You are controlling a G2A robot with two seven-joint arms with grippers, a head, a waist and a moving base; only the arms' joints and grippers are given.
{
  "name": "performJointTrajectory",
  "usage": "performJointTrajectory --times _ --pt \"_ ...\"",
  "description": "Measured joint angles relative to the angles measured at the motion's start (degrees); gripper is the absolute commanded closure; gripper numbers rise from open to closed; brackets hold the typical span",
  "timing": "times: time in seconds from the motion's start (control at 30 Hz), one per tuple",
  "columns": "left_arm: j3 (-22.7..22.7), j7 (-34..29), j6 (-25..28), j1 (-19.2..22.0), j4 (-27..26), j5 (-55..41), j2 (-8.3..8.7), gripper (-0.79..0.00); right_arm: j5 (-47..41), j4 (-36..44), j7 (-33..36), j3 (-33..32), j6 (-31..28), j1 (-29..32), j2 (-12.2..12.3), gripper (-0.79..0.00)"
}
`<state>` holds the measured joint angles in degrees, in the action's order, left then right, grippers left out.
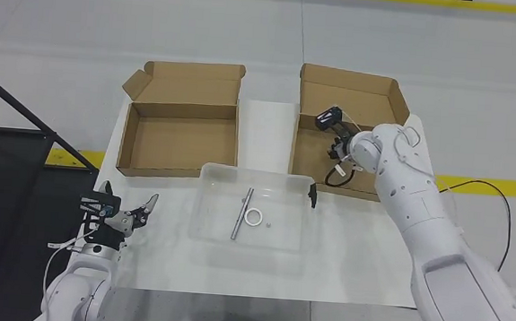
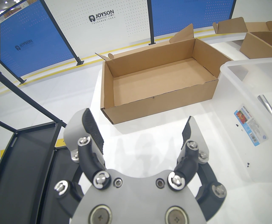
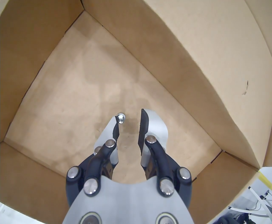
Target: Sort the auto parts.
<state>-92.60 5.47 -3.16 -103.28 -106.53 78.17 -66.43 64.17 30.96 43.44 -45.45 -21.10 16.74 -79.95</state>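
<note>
Cardboard formed both sorting targets on the bench: a left box and a right box, each with its flaps folded back, apparently so an arm could come straight down into it. Between them, nearer the robot, sat a clear bin that served as the supply. It held a metal rod, a white ring and a tiny pale piece beside the ring. A small black part sat at the bin's corner toward the right box. The right end effector was held above the right box with its fingers parted and nothing gripped between them. A small silver bolt was in the air just beside one fingertip, just let go from well above the box floor. The left end effector hung over bare bench near the bin, just in front of the left box. Its fingers were spread wide and held nothing, so it looked ready to take the next part. As for writing, a printed label with a barcode was stuck to the bin's side wall, its print too small to read. White panels behind the bench carried a logo with lettering.
</note>
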Motion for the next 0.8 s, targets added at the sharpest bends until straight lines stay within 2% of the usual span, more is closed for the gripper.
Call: performJointTrajectory --times 0.13,0.27,0.3,0.33,0.4,0.6,0.8 --pt "0.0 0.0 0.0 0.0 0.0 0.0 0.0 -0.785 0.1 -1.4 -0.2 0.1 0.0 -0.9 -0.4 -0.296" --pt "0.0 0.0 0.0 0.0 0.0 0.0 0.0 -0.785 -0.5 -1.0 -1.8 -0.9 -0.4 -1.5 -0.1 -0.388" --pt "0.0 0.0 0.0 0.0 0.0 0.0 0.0 -0.785 -0.7 -0.7 -2.3 -1.4 -1.0 -1.5 0.1 -0.474" --pt "0.0 0.0 0.0 0.0 0.0 0.0 0.0 -0.785 -0.9 0.0 -2.8 -1.9 -1.8 -1.5 0.4 -0.631" --pt "0.0 0.0 0.0 0.0 0.0 0.0 0.0 -0.785 -1.1 1.5 -3.3 -2.9 -3.1 -1.2 1.1 -0.773" --pt "0.0 0.0 0.0 0.0 0.0 0.0 0.0 -0.785 -2.3 11.4 -2.7 -7.8 -8.1 2.4 4.1 -0.785" --pt "0.0 0.0 0.0 0.0 0.0 0.0 0.0 -0.785 -4.3 32.1 3.3 -15.5 -13.5 12.5 8.3 -0.785"
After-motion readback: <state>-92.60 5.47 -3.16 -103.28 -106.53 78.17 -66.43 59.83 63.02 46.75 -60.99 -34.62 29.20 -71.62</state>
